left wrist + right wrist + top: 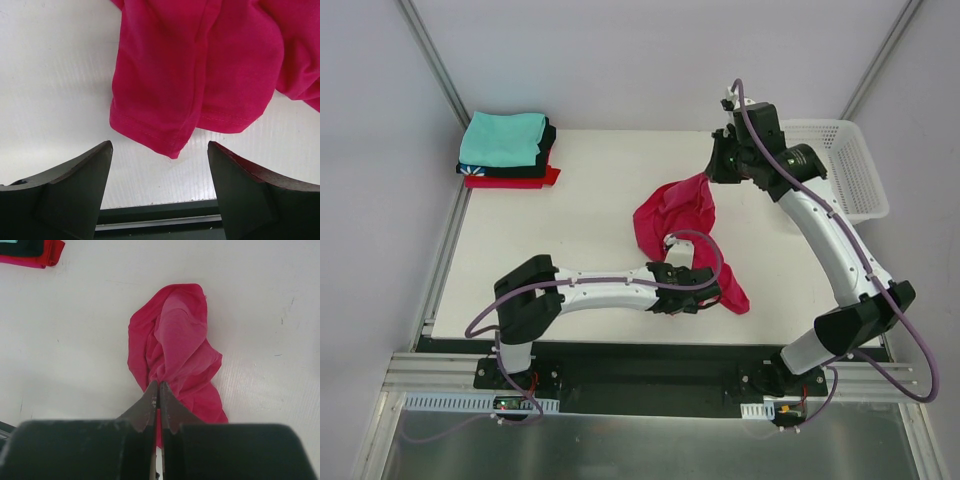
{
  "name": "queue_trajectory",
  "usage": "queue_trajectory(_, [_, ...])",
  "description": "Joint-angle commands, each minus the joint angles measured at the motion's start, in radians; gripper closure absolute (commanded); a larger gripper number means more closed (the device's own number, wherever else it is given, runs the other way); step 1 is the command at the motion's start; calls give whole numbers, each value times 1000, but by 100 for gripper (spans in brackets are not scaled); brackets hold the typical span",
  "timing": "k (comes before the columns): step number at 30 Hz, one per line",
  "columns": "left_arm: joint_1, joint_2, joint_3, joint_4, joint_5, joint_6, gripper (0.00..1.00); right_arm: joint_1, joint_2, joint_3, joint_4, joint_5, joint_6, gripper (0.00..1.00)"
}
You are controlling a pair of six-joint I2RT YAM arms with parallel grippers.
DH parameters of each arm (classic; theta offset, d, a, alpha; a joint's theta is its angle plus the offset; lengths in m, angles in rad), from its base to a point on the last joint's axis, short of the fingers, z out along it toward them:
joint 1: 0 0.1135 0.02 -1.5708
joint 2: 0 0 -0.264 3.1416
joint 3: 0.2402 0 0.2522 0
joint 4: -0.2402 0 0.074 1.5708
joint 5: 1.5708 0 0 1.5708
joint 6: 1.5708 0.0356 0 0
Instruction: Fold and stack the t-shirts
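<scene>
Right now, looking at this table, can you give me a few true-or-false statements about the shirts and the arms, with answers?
1. The right gripper pinches the pink shirt. True.
2. The left gripper is clamped on that shirt too. False: its jaws stand open, not closed on cloth.
3. A teal shirt tops the folded stack. True.
4. The basket sits next to the stack. False: it is on the opposite, right side.

Four tees: one pink tee (675, 215) pinched in the right gripper's (159, 385) jaws, and teal (503, 138), black (548, 145) and red (510, 182) ones stacked well left of both jaws. One basket (855, 170) sits just right of those jaws. Two grippers, the left gripper (159, 147) gaping.
</scene>
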Motion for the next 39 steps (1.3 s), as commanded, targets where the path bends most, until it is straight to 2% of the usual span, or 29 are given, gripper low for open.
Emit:
queue_trajectory(1, [-18, 25, 42, -38, -27, 4, 24, -11, -61, -9, 35, -21, 3, 99])
queue_trajectory(4, [-24, 48, 59, -39, -23, 14, 25, -16, -69, -20, 40, -23, 3, 99])
queue_trajectory(7, [-27, 76, 70, -42, -15, 25, 32, -22, -72, -29, 42, -25, 3, 99])
queue_trajectory(19, [-30, 138, 104, -62, 3, 45, 34, -33, -83, -49, 52, -25, 7, 99])
queue_trajectory(31, [-36, 165, 143, -73, 23, 54, 46, -45, -87, -63, 52, -60, 3, 99])
queue_trajectory(34, [-35, 166, 150, -79, 31, 56, 52, -46, -87, -66, 54, -61, 5, 99])
queue_trajectory(35, [-36, 166, 150, -82, 31, 54, 57, -46, -89, -67, 54, -63, 5, 99])
queue_trajectory(39, [-36, 171, 150, -91, 31, 51, 61, -48, -93, -77, 57, -64, 5, 99])
